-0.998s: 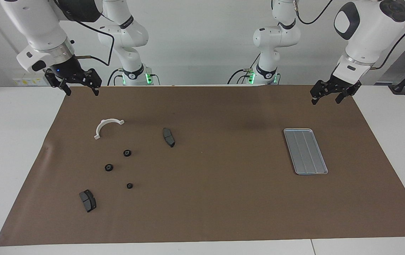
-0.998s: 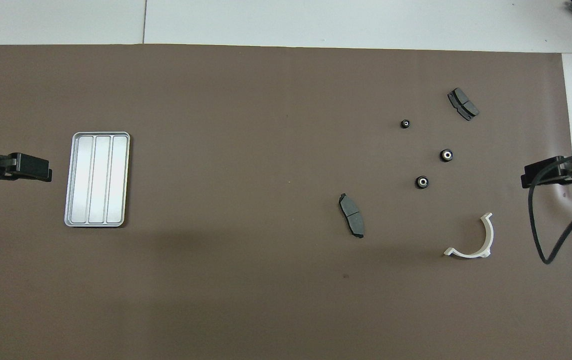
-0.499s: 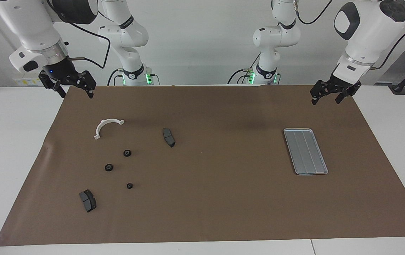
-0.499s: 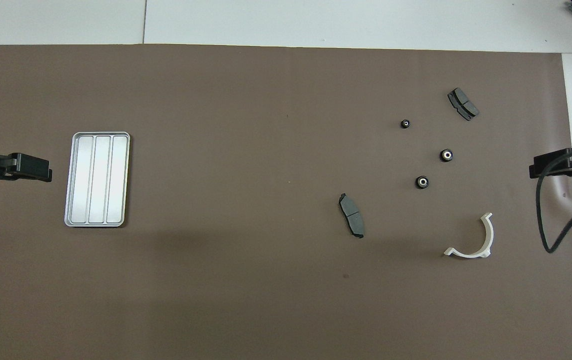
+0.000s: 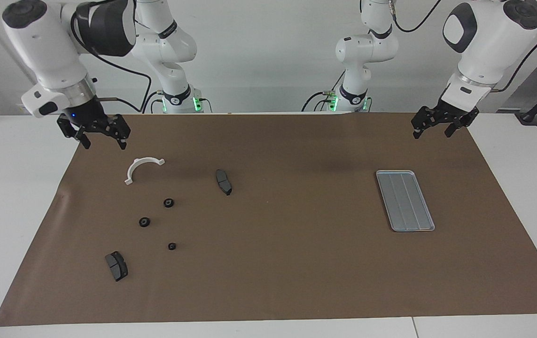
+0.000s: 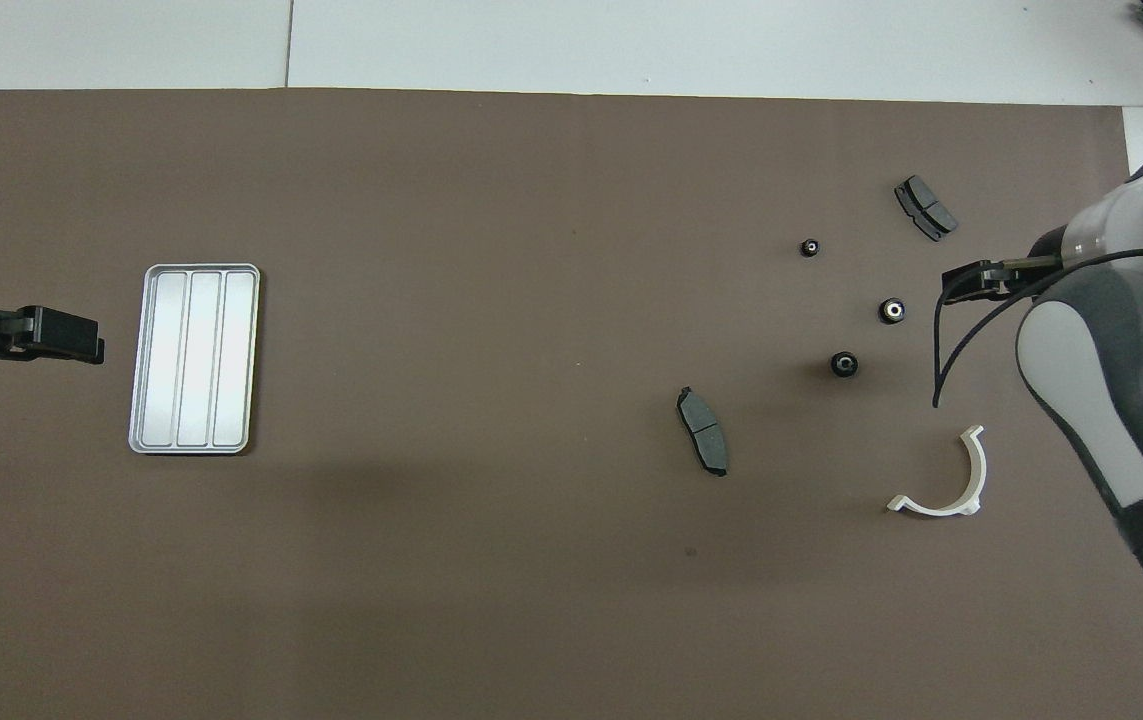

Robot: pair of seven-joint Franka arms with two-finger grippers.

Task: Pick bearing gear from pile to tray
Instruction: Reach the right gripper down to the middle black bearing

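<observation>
Three small black round gears [image 5: 168, 203] [image 5: 144, 222] [image 5: 172, 246] lie on the brown mat with a white half-ring bracket [image 5: 136, 164] and two dark grey pads [image 5: 223, 181] [image 5: 116, 265]. In the overhead view the gears [image 6: 843, 365] [image 6: 892, 311] [image 6: 809, 247] lie between the bracket [image 6: 981, 475] and a pad [image 6: 925, 208]. The silver ribbed tray [image 5: 404, 200] [image 6: 194, 358] is empty, toward the left arm's end. My right gripper [image 5: 104, 143] [image 6: 966, 283] is open and empty, in the air over the mat's edge beside the pile. My left gripper [image 5: 431, 134] [image 6: 71, 340] is open and empty, waiting beside the tray.
The brown mat [image 5: 296, 263] covers most of the white table. The second pad [image 6: 703, 444] lies apart from the other parts, toward the middle of the mat. The right arm's cable [image 6: 941, 350] hangs over the mat near the gears.
My right gripper has come down and inward over the mat's edge toward the pile, and its arm now shows in the overhead view. The left arm and all parts have not moved.
</observation>
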